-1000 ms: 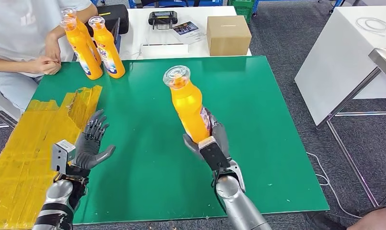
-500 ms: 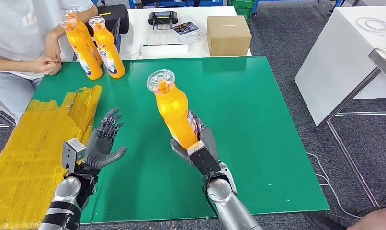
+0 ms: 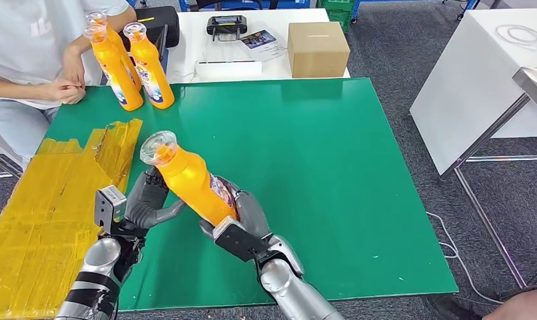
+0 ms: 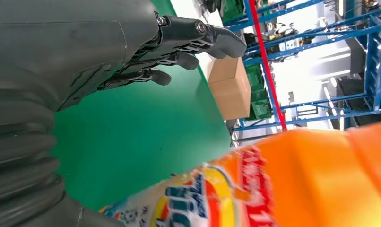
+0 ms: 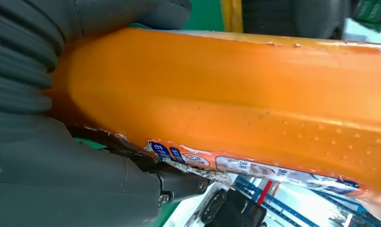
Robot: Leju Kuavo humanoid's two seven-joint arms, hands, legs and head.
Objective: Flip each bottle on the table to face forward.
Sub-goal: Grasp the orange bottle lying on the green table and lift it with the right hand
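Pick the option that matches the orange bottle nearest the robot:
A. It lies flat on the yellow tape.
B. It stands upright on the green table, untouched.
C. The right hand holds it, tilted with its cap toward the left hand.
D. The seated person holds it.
C: the right hand grips the orange bottle's lower body, cap leaning toward the left hand.

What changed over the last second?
The right hand carried the bottle left and tipped it toward the left hand, which moved in beside it with fingers apart. The two far bottles and the person's hands stayed put.
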